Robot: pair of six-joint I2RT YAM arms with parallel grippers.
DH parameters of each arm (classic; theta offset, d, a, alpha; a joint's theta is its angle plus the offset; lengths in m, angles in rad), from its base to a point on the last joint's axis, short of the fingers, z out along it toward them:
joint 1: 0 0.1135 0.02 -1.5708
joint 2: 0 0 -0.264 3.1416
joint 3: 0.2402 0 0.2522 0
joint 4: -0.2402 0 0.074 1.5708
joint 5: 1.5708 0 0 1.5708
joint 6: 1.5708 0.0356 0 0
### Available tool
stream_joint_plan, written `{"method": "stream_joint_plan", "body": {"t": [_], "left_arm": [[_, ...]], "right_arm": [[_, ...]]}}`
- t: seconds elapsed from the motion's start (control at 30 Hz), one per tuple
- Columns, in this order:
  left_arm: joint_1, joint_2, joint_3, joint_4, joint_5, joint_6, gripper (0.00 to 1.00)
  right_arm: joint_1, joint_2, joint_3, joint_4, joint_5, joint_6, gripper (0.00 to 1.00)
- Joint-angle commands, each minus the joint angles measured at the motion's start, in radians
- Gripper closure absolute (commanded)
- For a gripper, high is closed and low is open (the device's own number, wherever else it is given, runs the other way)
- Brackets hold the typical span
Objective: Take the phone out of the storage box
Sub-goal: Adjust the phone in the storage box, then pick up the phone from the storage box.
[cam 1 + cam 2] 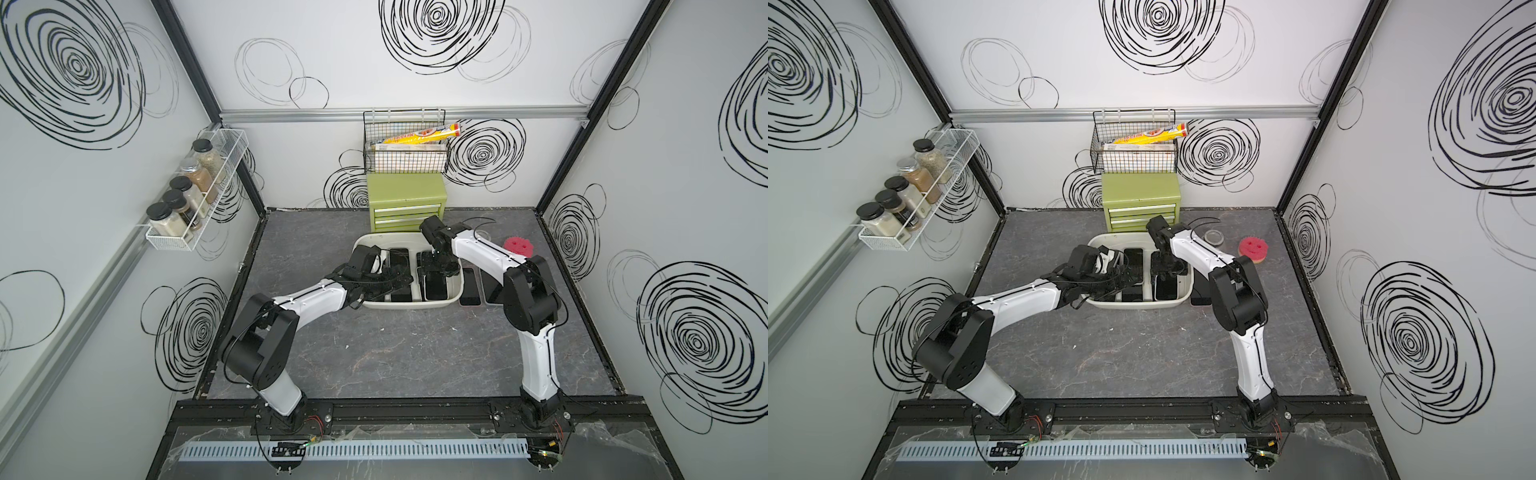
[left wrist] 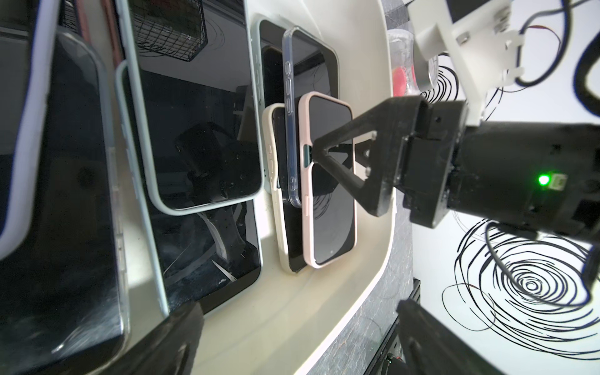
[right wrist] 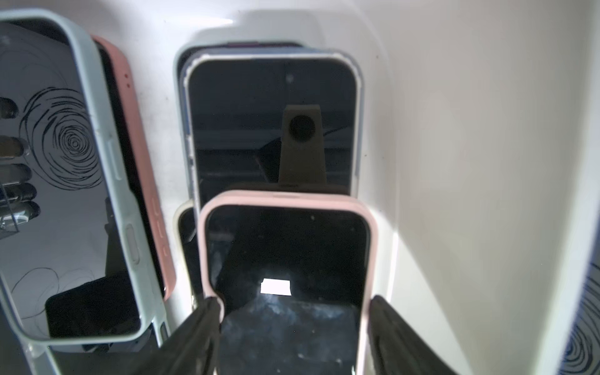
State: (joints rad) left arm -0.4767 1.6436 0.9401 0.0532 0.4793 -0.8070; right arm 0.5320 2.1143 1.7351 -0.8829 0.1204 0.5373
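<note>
Right jaws astride long edges of the pink-cased phone [image 3: 287, 256], touching or nearly so, grip unconfirmable; likely placed for lifting it off the stack inside the storage box [image 1: 409, 306]. Left jaws wide open over the box's other side.

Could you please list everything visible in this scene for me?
storage box: one, off-white, table centre
boxed phones: several, dark screens, count unclear
pink-cased phone: one, inside box
table phones: two, black, beside box
drawer chest: one, green, behind box
wire basket: one, black, back wall
spice jars: five, assorted, left-wall rack
sponge: one, red, far right
dish: one, clear, near sponge
left gripper: one, black, open over box
right gripper: one, black, straddling pink-cased phone
</note>
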Motion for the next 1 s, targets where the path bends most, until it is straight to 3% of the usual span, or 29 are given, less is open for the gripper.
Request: {"method": "stream_joint_plan", "body": {"t": [0.0,0.23,0.57,0.73,0.97], "left_arm": [[0.006,-0.024,-0.009,0.009,0.012,0.025,0.01],[0.009,-0.031,-0.009,0.000,0.007,0.035,0.01],[0.010,-0.034,-0.012,-0.001,0.012,0.039,0.01],[0.013,-0.036,-0.020,0.002,0.011,0.037,0.01],[0.019,-0.039,-0.025,-0.001,0.012,0.040,0.01]], "right_arm": [[-0.006,0.002,-0.013,-0.039,0.011,-0.013,0.26],[-0.006,-0.017,-0.018,-0.019,-0.016,0.001,0.14],[-0.006,-0.022,-0.072,0.006,-0.026,0.006,0.13],[-0.006,-0.003,-0.068,-0.001,-0.011,0.006,0.21],[-0.007,0.004,-0.052,-0.006,-0.013,0.004,0.51]]}}
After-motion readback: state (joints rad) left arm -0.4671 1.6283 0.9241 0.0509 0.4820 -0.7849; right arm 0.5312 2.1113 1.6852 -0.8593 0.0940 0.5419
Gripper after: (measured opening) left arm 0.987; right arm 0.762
